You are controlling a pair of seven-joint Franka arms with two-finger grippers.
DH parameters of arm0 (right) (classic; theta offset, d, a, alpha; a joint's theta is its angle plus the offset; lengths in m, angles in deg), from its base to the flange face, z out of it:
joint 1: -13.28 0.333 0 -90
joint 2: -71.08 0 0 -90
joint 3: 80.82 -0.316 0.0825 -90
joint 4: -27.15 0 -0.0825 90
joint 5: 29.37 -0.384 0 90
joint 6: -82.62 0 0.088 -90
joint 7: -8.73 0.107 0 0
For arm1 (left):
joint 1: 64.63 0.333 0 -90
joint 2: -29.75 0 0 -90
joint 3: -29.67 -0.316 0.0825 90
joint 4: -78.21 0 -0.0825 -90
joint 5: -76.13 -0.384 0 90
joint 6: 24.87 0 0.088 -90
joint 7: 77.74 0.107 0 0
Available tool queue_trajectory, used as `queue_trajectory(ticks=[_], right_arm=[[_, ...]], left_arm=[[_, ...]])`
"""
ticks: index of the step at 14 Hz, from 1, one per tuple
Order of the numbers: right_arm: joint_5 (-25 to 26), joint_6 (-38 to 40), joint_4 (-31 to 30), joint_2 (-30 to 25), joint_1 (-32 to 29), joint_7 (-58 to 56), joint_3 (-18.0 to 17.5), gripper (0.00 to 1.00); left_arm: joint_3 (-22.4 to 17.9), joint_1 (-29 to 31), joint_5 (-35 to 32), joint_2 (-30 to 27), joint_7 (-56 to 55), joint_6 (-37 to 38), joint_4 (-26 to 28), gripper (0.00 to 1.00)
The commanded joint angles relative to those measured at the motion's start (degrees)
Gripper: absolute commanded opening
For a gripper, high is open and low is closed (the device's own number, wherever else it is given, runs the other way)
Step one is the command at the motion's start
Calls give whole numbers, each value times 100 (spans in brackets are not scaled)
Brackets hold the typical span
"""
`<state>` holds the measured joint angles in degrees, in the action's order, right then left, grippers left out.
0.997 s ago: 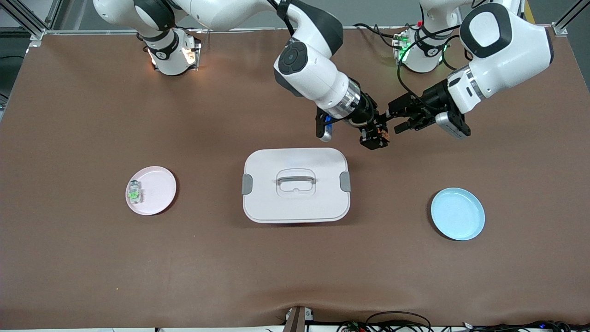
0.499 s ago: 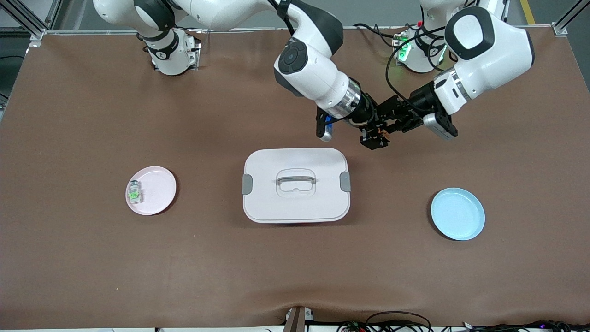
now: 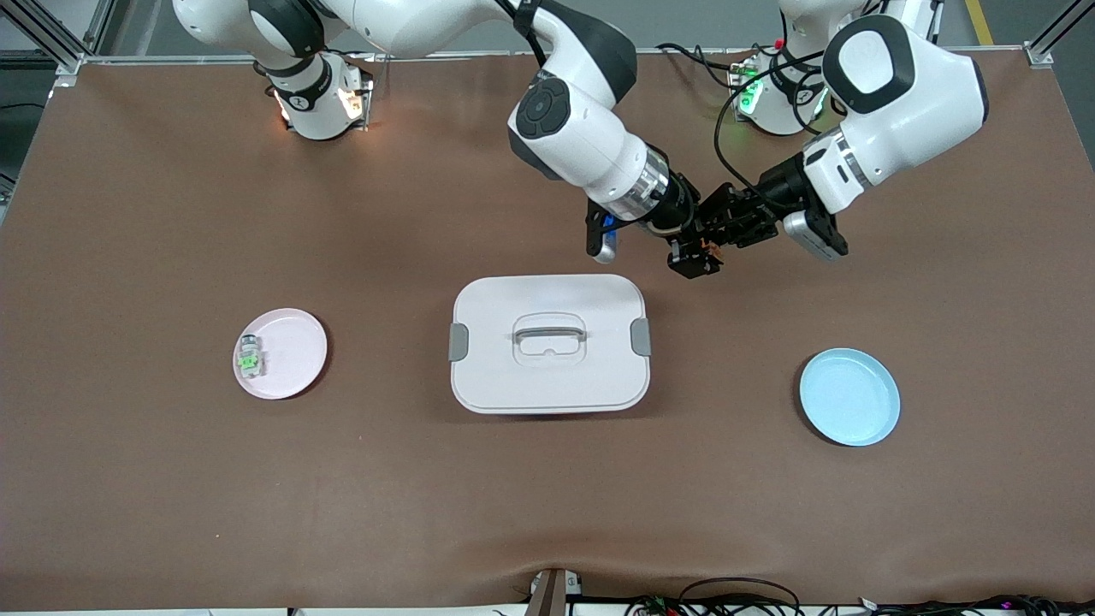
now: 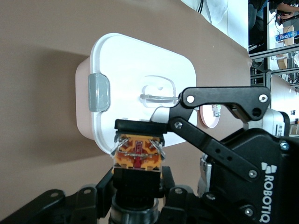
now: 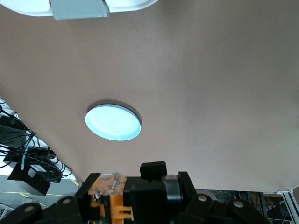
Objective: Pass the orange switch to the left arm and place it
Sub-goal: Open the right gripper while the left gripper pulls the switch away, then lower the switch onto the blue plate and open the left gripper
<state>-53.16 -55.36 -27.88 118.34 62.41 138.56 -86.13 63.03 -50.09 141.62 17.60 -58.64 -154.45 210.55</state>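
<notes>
Since a second ago we see our left hand [image 3: 717,233] moved in and clamped onto the orange switch [image 3: 707,248], right hand [image 3: 695,254] gripping it too, above the table [image 3: 171,479] beside one box [image 3: 549,343], two plates, pink plate [image 3: 291,352], blue plate [image 3: 849,396].

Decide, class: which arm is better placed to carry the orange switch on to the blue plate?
Left. Both the left gripper and right gripper are shut on the orange switch, and the blue plate lies toward the left arm's end.
</notes>
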Motion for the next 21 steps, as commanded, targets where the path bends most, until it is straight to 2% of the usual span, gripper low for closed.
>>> queue_trajectory(ticks=[1,4,5,6,7,8,11,13,16,19,21], right_arm=[[-82,-28,177,91,0,43,-14,0],[-73,-28,177,91,9,52,-14,0],[-73,-28,177,91,9,43,-5,32],[-73,-28,177,91,9,34,13,70],[-73,-28,177,91,18,34,21,94],[-73,-19,177,91,18,34,22,100],[-64,-28,177,91,26,34,48,100],[-64,-28,177,91,18,25,39,100],[-56,-2,177,91,9,-10,57,100],[-20,322,177,74,-70,-579,48,100],[-3,848,177,21,-122,-1569,74,100]], left_arm=[[57,162,87,-6,15,-32,-15,0],[48,391,-201,46,155,-32,-24,0],[66,531,-464,81,164,-32,-41,0],[57,593,-754,177,173,-32,-85,0],[48,611,-1044,318,217,-32,-146,0],[48,759,-1377,502,243,-32,-251,0],[48,1033,-2441,1021,296,-23,-568,0],[48,1234,-2846,1267,445,-23,-726,0],[48,1533,-3802,1951,945,-23,-1182,0],[39,1701,-5016,2742,1550,-23,-1797,0],[31,1745,-5658,3331,2148,-23,-2219,0]])
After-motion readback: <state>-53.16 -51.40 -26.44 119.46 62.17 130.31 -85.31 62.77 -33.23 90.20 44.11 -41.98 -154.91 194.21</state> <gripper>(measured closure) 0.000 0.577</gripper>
